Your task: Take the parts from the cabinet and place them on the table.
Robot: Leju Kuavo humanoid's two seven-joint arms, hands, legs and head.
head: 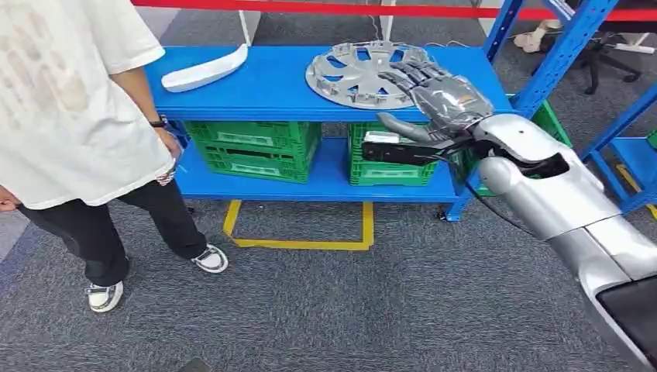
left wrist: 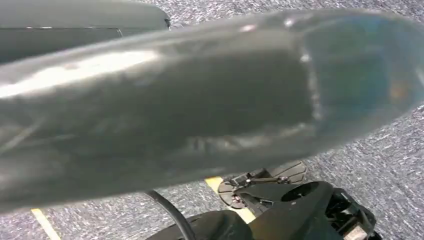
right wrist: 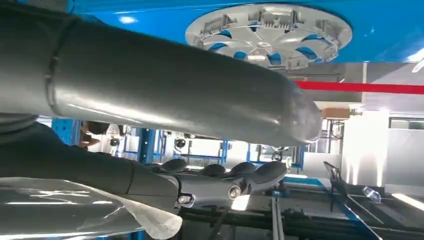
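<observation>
A silver hubcap [head: 356, 74] lies flat on the top of the blue cabinet shelf [head: 271, 93], to the right of centre. A white curved trim part [head: 205, 71] lies at the shelf's left end. My right hand [head: 442, 97] hovers at the hubcap's right rim with its fingers spread and nothing in it. In the right wrist view the hubcap [right wrist: 270, 35] sits beyond my thick grey thumb [right wrist: 175, 95] and the straight dark fingers [right wrist: 225, 177]. A blurred grey part of my left hand [left wrist: 200, 100] shows in the left wrist view, its fingers hidden.
A person [head: 70, 116] in a white shirt stands at the cabinet's left end, one hand near the shelf edge. Green crates [head: 252, 147] fill the lower shelf. Blue rack posts [head: 554, 62] rise on the right. Yellow tape [head: 302, 242] marks the grey carpet.
</observation>
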